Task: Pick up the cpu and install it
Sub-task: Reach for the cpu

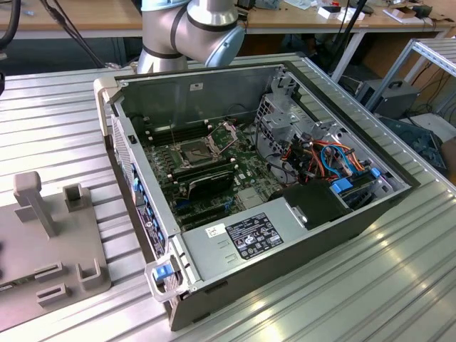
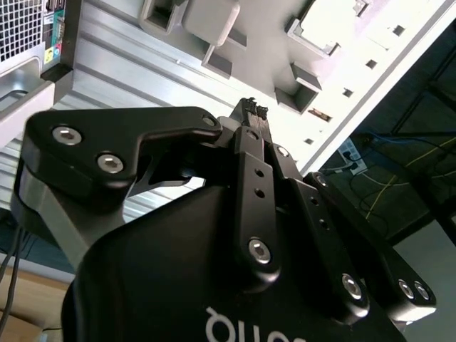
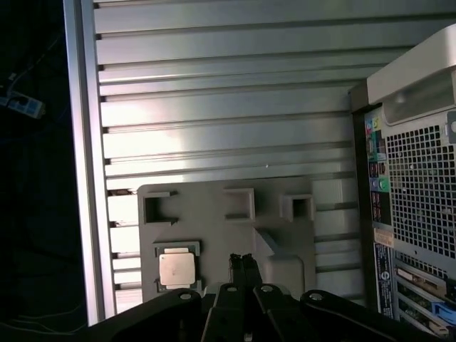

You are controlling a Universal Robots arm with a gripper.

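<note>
The cpu, a small silver-grey square chip, lies flat in a square nest of a grey fixture plate on the ribbed metal table. In the first wrist view my gripper hangs above the plate, a short way beside the chip and not touching it. Its black fingers are pressed together with nothing between them, as the second wrist view also shows for the gripper. In the exterior view the dark square socket on the motherboard stands with its metal frame hinged up.
The open computer case sits mid-table, with a long black card beside the socket, cables and a power supply. The case's rear panel stands close to the fixture plate. The table edge borders the plate.
</note>
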